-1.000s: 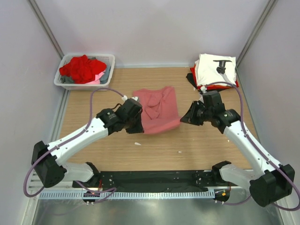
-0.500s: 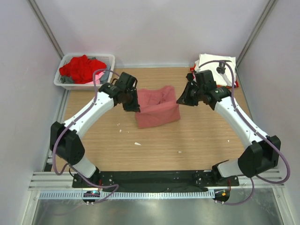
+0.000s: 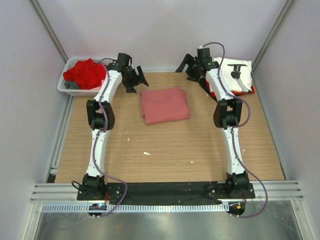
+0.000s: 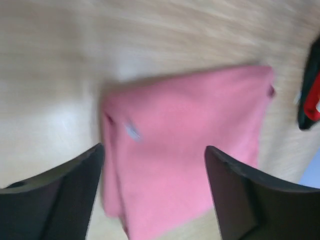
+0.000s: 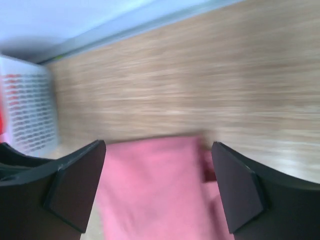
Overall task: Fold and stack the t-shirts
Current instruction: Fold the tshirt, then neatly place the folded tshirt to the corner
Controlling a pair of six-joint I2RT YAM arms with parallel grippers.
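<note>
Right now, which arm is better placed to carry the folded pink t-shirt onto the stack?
Probably the right. The stack sits at the far right, next to the open right hand; the left hand hangs by the basket, across the pink t-shirt.

I see a plain salmon-pink t-shirt on my pale wood-grain table. The white slotted basket holds bright red cloth and a scrap of grey cloth. The top tee is white with a black print, a red tee edging out beneath.
</note>
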